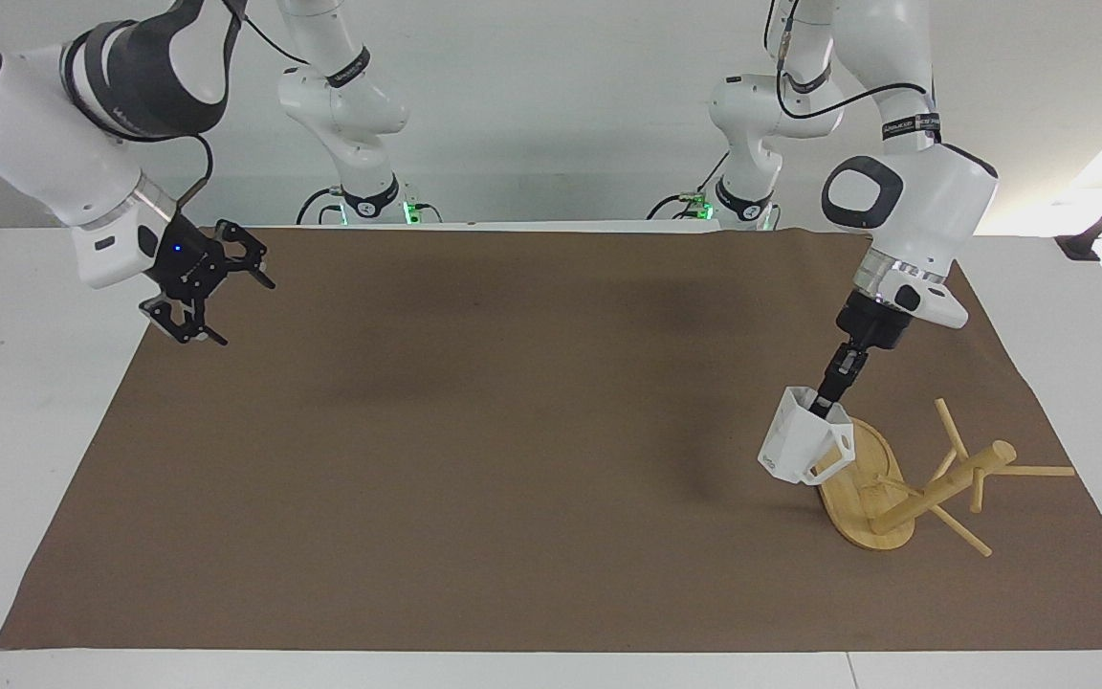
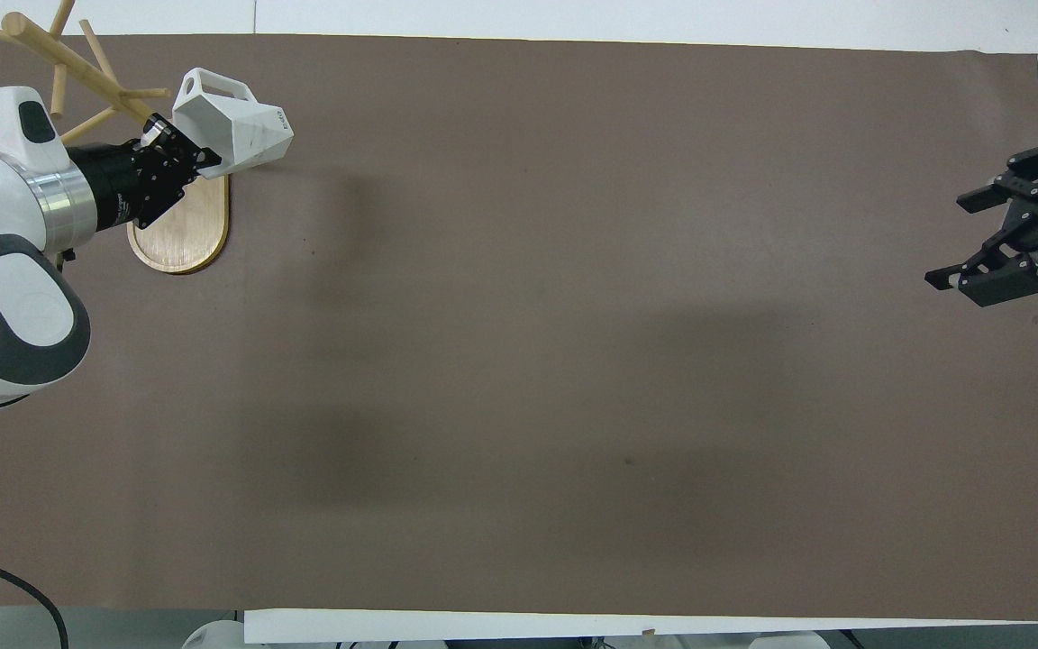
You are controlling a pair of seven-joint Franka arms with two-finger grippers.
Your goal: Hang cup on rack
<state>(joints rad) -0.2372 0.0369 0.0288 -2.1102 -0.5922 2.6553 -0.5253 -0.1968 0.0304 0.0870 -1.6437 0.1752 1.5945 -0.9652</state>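
Observation:
The white faceted cup [image 1: 800, 448] [image 2: 235, 126] hangs tilted from my left gripper [image 1: 826, 402] [image 2: 197, 160], which is shut on its rim. The cup is up in the air, over the mat right beside the rack's oval base [image 1: 855, 474] [image 2: 178, 225]. The bamboo rack stands upright, its base flat on the mat and its post [image 1: 943, 486] [image 2: 59, 56] and pegs rising above it. My right gripper [image 1: 245, 314] [image 2: 946, 242] is open and empty, raised over the mat's edge at the right arm's end.
A brown mat [image 1: 513, 459] covers most of the white table [image 1: 15, 402]. The rack's thin pegs [image 1: 962, 536] stick out over the mat near its edge at the left arm's end.

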